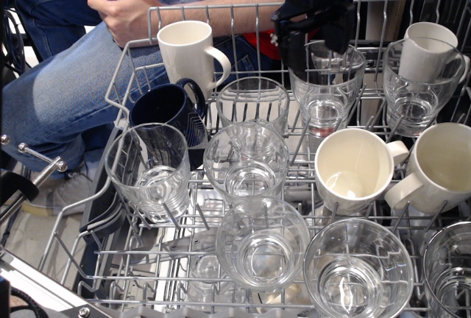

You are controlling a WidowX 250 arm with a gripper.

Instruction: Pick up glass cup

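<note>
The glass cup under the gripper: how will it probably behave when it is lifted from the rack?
The glass cup looks smooth and tapering, so it may slip in the gripper. Its thick base suggests some weight. It sits among rack wires, near a white mug, so knocks could chip it.

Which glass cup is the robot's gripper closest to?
The glass cup in the back row, between the two white mugs. The black gripper is at its rim; most of the other glasses sit nearer the front.
</note>
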